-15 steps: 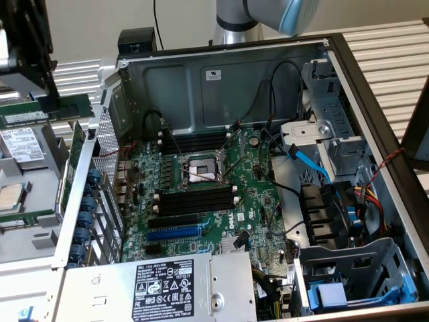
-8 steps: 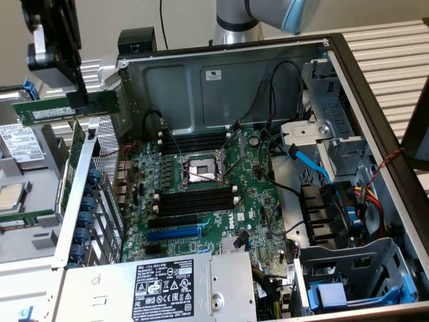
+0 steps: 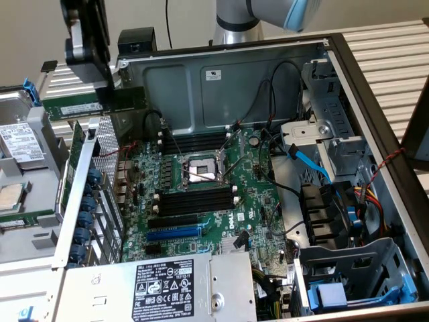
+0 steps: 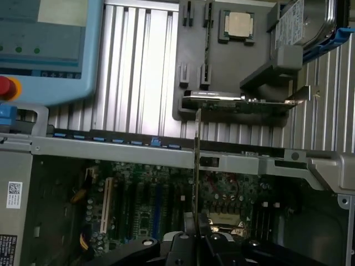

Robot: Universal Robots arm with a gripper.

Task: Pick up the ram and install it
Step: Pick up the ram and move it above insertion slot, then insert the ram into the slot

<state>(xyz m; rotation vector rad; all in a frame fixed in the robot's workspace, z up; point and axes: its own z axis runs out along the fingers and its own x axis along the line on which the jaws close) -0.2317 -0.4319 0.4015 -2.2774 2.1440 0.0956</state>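
Observation:
My gripper [image 3: 105,88] hangs at the upper part of the exterior view's left, above the open computer case's corner, shut on the ram [image 3: 71,107]. The ram is a long green stick held level, well above the motherboard [image 3: 201,201]. In the wrist view the ram [image 4: 198,166] appears edge-on as a thin line running out from my gripper [image 4: 197,237]. It crosses over the case's wall [image 4: 166,152] towards the parts tray [image 4: 222,72]. Black memory slots [image 3: 196,202] lie beside the CPU socket [image 3: 199,168], with more black memory slots [image 3: 194,143] on its far side.
A blue expansion slot [image 3: 173,233] and the power supply [image 3: 161,288] sit near the case's front. Drive cages and cables [image 3: 335,201] crowd the exterior view's right. Outside the case, the tray holds a CPU [image 4: 239,25] and a hard drive [image 4: 308,22]. A teach pendant [image 4: 44,50] lies nearby.

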